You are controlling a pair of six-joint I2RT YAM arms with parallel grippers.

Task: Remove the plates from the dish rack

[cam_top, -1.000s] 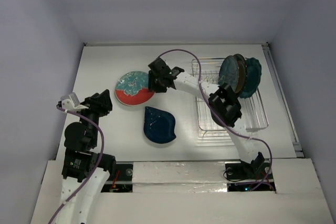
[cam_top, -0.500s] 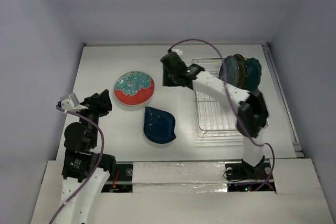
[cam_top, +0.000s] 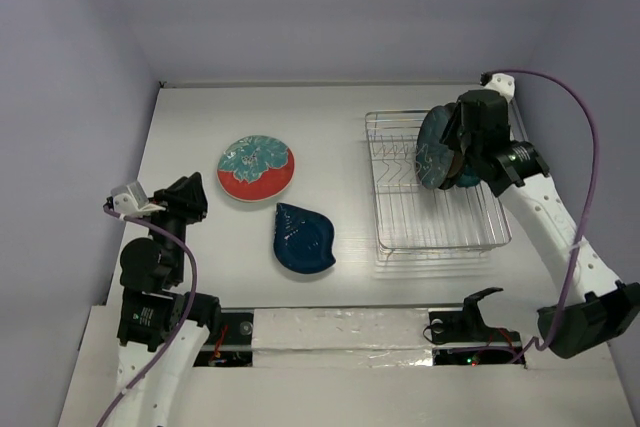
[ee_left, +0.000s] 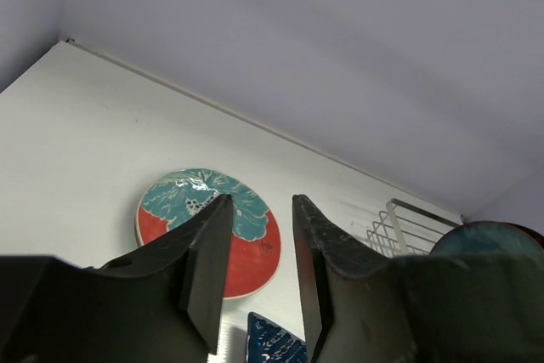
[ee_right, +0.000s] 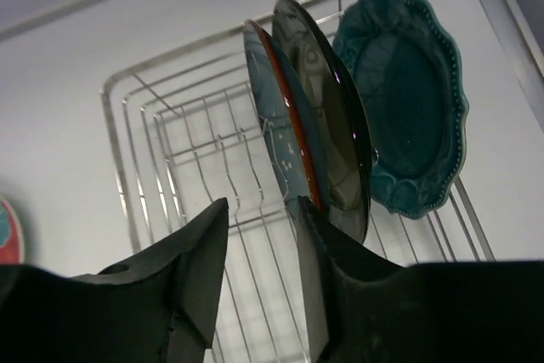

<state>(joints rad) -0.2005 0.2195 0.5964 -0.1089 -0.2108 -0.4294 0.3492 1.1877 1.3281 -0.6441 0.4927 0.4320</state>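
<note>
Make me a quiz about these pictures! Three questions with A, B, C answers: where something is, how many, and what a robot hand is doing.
1. How many plates stand in the dish rack?
A. one
B. five
C. three

2. Where is the dark blue leaf-shaped plate?
A. in the dish rack
B. flat on the table, nearer the arms than the red-and-teal plate
C. leaning on the back wall

3. The left gripper is:
A. open, holding nothing
B. shut on a plate
C. shut on a rack wire

Answers:
1 C: the right wrist view shows a red-rimmed blue one, a dark glossy one and a scalloped teal one.
2 B: the top view shows it lying on the white table.
3 A: its wrist view shows a gap between the fingers with nothing gripped.
</note>
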